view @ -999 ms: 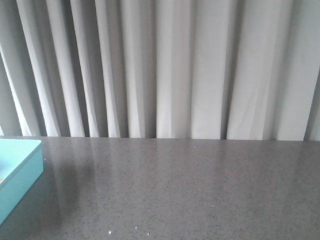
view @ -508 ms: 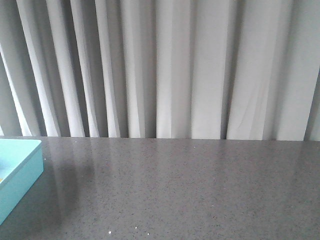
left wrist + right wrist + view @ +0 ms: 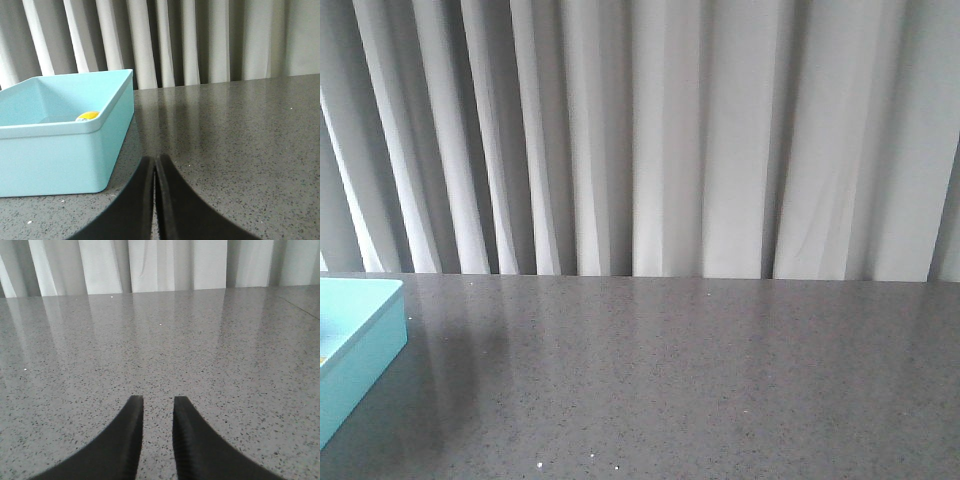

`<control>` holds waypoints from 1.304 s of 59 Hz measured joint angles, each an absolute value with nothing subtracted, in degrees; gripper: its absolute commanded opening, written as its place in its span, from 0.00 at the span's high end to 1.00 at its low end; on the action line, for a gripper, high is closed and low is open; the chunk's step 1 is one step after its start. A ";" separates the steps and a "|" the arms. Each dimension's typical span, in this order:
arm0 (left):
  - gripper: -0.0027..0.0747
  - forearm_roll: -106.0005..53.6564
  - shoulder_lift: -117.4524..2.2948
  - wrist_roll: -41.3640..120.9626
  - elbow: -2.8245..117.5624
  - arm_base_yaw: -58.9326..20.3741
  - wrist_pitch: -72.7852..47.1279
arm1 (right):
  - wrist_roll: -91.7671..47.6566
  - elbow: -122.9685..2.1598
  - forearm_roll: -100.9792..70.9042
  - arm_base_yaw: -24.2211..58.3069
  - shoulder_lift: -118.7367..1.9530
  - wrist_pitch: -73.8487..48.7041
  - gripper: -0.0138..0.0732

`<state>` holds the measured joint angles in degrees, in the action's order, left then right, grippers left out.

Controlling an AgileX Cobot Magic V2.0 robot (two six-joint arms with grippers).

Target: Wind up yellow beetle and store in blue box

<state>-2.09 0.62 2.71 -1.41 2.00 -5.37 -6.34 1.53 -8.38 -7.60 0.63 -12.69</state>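
Curtain (image 3: pixel 670 140): pale grey-white, hanging in vertical folds behind the far edge of the table across the whole front view; also seen at the back of both wrist views.

Table (image 3: pixel 700 380): dark grey speckled stone-look surface, glossy, with faint reflections of the curtain folds.

Blue box (image 3: pixel 55 145): light turquoise, rectangular, smooth walls and thin rim, standing open-topped on the table. In the front view only one corner (image 3: pixel 355 345) shows at the left edge of the picture. In the left wrist view it stands just beside the left end effector, not touching it.

Left end effector (image 3: pixel 156 200): two black curved fingers pressed together with only a hairline seam between them, nothing held, low over bare table next to the blue box's near wall.

Right end effector (image 3: pixel 157 440): two black fingers with ribbed inner faces, a narrow gap between them, nothing in the gap, over bare table well apart from the box.

Yellow beetle (image 3: pixel 87 116): only a small rounded patch of yellow shows above the box's near rim, inside the blue box towards its right-hand inner wall as the left wrist view shows it. Wheels and windows are hidden by the rim.
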 measured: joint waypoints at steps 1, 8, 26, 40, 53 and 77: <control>0.97 -2.09 0.62 2.71 -1.41 2.00 -5.37 | -6.34 1.53 -8.38 -7.60 0.63 -12.69 0.65; 0.97 -2.09 0.62 2.71 -1.41 2.00 -5.37 | -6.34 1.53 -8.38 -7.60 0.63 -12.69 0.66; 0.97 -2.09 0.62 2.71 -1.41 2.00 -5.37 | -6.34 1.53 -8.38 -7.60 0.63 -12.74 0.85; 0.97 -2.09 0.62 2.67 -1.41 2.00 -5.37 | -6.34 1.53 -8.38 -7.60 0.63 -12.74 0.85; 0.97 -2.09 0.62 2.67 -1.41 2.00 -5.37 | -6.34 1.53 -8.38 -7.60 0.63 -12.74 0.85; 0.97 -1.97 0.62 2.67 -1.41 2.00 -5.37 | -6.34 1.53 -8.38 -7.60 0.63 -12.74 0.85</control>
<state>-1.97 0.62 2.67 -1.41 2.00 -5.37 -6.34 1.53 -8.38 -7.60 0.63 -12.74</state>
